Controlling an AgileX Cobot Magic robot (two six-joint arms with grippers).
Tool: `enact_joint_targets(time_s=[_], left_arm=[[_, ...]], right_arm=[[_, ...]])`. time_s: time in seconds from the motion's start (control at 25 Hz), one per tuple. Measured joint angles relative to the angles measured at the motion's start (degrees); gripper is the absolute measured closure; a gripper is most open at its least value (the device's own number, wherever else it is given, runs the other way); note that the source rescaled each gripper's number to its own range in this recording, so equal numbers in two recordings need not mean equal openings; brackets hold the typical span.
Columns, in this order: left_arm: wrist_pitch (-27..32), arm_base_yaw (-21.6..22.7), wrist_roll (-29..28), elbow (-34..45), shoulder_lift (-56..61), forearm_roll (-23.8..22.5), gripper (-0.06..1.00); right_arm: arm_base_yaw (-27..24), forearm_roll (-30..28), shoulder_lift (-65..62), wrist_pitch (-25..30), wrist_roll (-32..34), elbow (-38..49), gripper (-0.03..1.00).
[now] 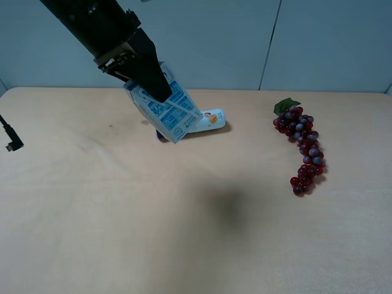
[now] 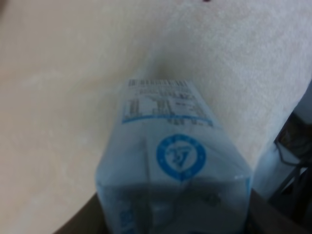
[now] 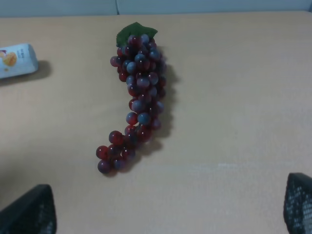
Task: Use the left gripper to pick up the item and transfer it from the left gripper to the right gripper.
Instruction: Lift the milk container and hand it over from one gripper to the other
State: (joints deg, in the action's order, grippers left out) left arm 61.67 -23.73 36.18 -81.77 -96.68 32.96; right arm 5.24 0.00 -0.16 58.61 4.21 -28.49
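Locate the item (image 1: 170, 115) at about 11 o'clock from the table centre in the exterior high view. Judge it clear of the table (image 1: 122, 233), tilted, lower end pointing toward 5 o'clock.

Confirm the clamp in the left wrist view: barcode end projecting away from the camera, near end seated between the dark fingers (image 2: 80, 222). Read the left gripper (image 1: 160, 92) as closed on the upper part of the item, jaws apart only by the carton's width. Judge the projecting free end as useful: room for a second grip.

Note the white-and-blue bottle (image 1: 207, 120) lying on the table just behind the item, toward 3 o'clock of it and partly hidden. Note the red grapes (image 1: 303, 147) at 3 o'clock, well apart from the item. Leave both alone.

Read the right gripper (image 3: 165, 209) as wide open and empty, facing the grapes; not visible in the exterior high view.

Treat pick-up as done, transfer as pending. For the handover, expect to carry the free end toward 3 o'clock, between the open right jaws. Release left only after closing right. Watch for slip: smooth carton, tilted hold.
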Motion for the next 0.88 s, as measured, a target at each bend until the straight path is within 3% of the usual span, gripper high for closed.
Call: enact_joint_targets(time_s=[0.2, 0.48, 0.72, 0.88], left_arm=[[0.00, 0.00, 8.87, 0.00, 0.00, 0.39, 0.94], [0.00, 0.00, 15.18, 0.00, 0.00, 3.21, 0.94], [0.00, -1.42, 22.36, 0.00, 0.00, 7.87, 0.94], [0.00, -3.21, 27.31, 0.00, 0.00, 8.53, 0.94]], right_arm=[[0.00, 0.00, 0.00, 0.00, 0.00, 0.00, -0.03], [0.00, 0.00, 0.00, 0.00, 0.00, 0.00, -0.03], [0.00, 4.71, 0.87, 0.01, -1.64, -0.33, -0.03], [0.00, 9.83, 8.55, -0.11, -5.43, -3.63, -0.03]])
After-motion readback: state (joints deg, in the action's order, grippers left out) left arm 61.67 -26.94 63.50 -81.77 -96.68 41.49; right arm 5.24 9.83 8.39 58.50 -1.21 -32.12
